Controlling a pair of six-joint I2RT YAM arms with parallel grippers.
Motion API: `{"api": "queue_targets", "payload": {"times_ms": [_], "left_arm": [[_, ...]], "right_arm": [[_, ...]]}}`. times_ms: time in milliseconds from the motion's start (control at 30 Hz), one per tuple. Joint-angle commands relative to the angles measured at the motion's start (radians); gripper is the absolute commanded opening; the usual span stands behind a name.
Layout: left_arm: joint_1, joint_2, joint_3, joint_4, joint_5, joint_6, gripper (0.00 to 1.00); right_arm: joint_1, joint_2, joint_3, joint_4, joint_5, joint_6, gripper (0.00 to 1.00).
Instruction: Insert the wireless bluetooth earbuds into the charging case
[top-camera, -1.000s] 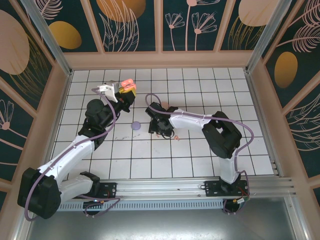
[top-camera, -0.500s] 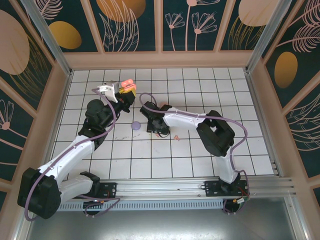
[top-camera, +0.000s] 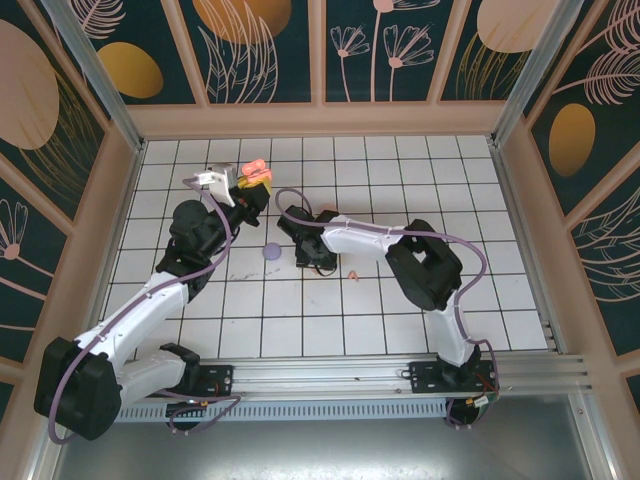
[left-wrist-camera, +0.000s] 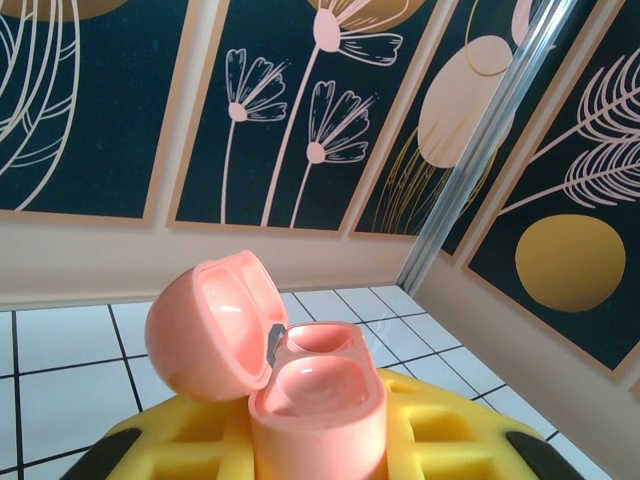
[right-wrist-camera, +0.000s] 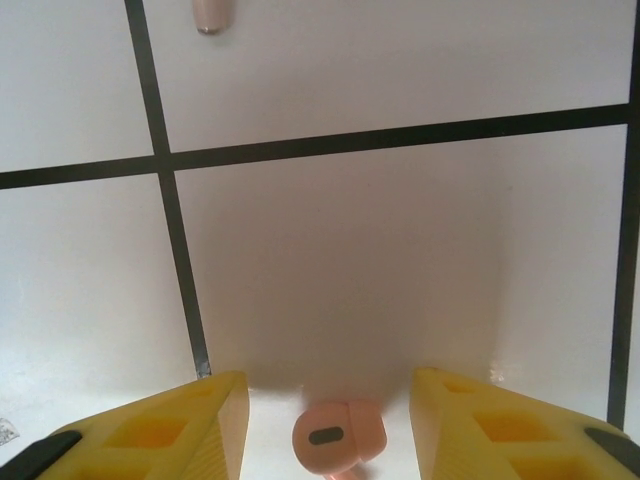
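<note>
So the left gripper (top-camera: 254, 183) is clamped on the coral-pink charging case (left-wrist-camera: 318, 395) and holds it up off the tiled floor (top-camera: 420, 170), over toward the back wall. From the left wrist camera the case sits upright between the yellow pads (left-wrist-camera: 450, 440), its lid (left-wrist-camera: 208, 325) flipped open and tipped over to the left, both wells in plain sight. The right gripper (right-wrist-camera: 328, 402) is down low at the tiles with its jaws apart. A pink earbud (right-wrist-camera: 338, 437) lies on the floor right between the two yellow fingers (right-wrist-camera: 160, 432), with a gap on each side, so nothing is touching it. A second earbud (right-wrist-camera: 210, 14), paler, lies farther ahead at the top edge of that view, well apart from the first. In the overhead view a lilac disc (top-camera: 270, 251) lies on the tiles between the two grippers, just beside the right one, and a small pinkish bud (top-camera: 352, 275) lies near that gripper on its other side.
</note>
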Motion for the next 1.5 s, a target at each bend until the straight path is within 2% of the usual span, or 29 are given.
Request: {"api": "queue_targets", "payload": {"times_ms": [0,1067,1467], "left_arm": [[0.0,-0.021,-0.006,0.044,-0.01,0.01,0.04],[0.0,-0.036,-0.009,0.039,-0.007,0.016,0.05],[-0.001,-0.036,0.016,0.026,0.004,0.016,0.04]], "right_arm": [[0.01,0.022,0.03,-0.039,0.022,0.002,0.46],[0.023,0.031,0.029,-0.025,0.016,-0.004,0.28],[0.018,-0.09,-0.034,0.013,0.072,-0.002,0.25]]}}
